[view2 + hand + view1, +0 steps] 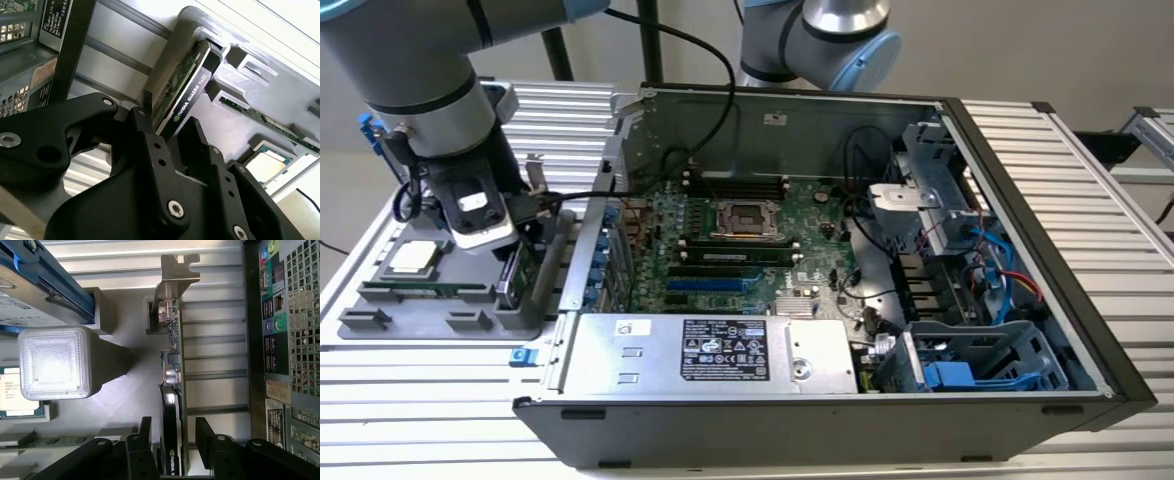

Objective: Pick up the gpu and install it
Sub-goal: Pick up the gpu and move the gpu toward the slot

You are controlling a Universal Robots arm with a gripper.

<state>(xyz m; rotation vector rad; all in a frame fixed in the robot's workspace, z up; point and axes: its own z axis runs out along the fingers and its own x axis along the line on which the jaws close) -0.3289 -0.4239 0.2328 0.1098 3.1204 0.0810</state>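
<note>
A ribbed worktop (427, 400) carries a grey holder (400, 315) at the exterior view's left. There the gpu (176, 365) stands on edge between the spread jaws of the gripper (172, 421), its long axis running across their closing line. The open case (787, 440) lies to that view's right.

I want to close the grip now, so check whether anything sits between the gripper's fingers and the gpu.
Nothing visible does. In the first wrist view the gripper straddles the gpu, which stands on edge in the grey holder. Its fingers flank both faces, with only bare gaps between.
</note>
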